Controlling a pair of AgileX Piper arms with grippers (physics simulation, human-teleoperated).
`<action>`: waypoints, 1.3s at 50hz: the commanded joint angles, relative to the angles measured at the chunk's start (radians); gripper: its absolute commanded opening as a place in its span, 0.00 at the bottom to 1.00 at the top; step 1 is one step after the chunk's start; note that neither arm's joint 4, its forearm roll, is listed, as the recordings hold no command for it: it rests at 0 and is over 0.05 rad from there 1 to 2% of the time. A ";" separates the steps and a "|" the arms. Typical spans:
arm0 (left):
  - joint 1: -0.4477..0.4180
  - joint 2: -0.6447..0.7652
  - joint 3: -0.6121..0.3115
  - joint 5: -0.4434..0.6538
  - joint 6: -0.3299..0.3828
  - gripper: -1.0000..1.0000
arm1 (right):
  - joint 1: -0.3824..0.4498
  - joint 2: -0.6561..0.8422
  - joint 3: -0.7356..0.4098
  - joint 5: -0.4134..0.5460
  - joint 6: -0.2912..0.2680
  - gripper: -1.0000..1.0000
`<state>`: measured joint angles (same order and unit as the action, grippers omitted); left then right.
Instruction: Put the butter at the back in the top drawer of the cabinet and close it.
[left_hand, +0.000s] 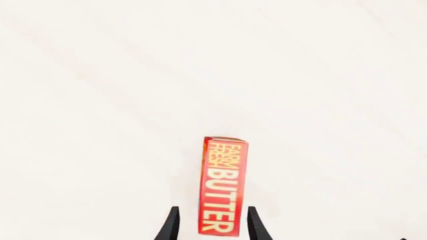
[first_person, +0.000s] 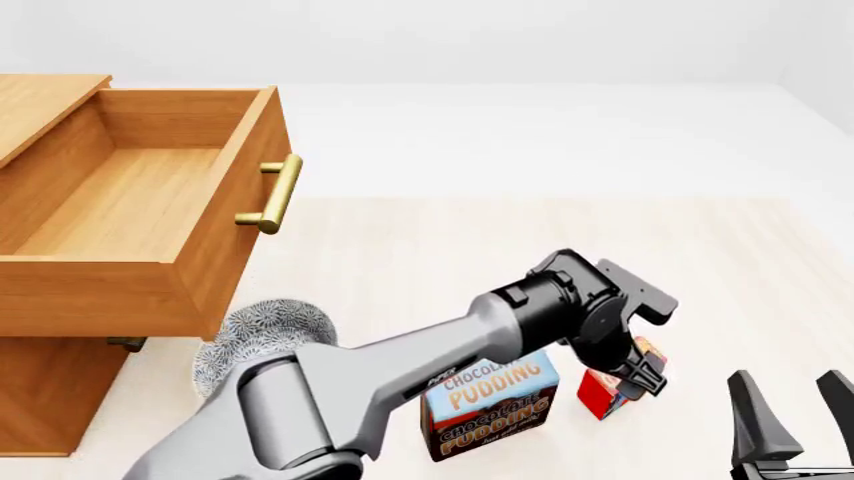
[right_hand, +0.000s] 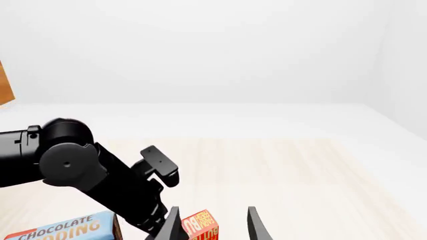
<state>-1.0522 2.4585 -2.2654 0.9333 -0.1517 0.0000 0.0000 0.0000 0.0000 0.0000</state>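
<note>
The small red rectangular butter box with yellow lettering (first_person: 607, 392) stood on the pale wooden table (first_person: 534, 260), just to the right of the larger blue-and-brown chocolate pudding box (first_person: 489, 403). The left gripper (first_person: 641, 378) had its 2 black fingers (left_hand: 172, 225) spread on either side of the butter's narrow faces; in the left wrist view a gap showed on each side, so they straddled the box without pinching it. The right gripper (first_person: 790, 415) waited with its fingers apart near the table's right front, holding nothing.

The light-brown wooden cabinet (first_person: 54, 395) sat at the left, its top drawer (first_person: 134, 200) pulled out and bare inside, brass bar handle (first_person: 272, 194) facing right.

The step in hand looked like the grasp. To do it well, the left fingers should probably sink a little lower along the box, stay centred, then squeeze evenly so the box does not twist or tip against the pudding. A straight lift would then clear the drawer's front wall.
</note>
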 joint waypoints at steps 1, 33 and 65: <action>-0.004 0.012 -0.008 0.002 -0.001 1.00 | 0.000 0.000 0.000 0.000 0.000 1.00; -0.010 0.057 -0.046 0.020 0.005 1.00 | 0.000 0.000 0.000 0.000 0.000 1.00; -0.012 0.118 -0.099 0.034 -0.006 1.00 | 0.000 0.000 0.000 0.000 0.000 1.00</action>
<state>-1.0625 2.5673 -2.3631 0.9695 -0.1526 0.0000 0.0000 0.0000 0.0000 0.0000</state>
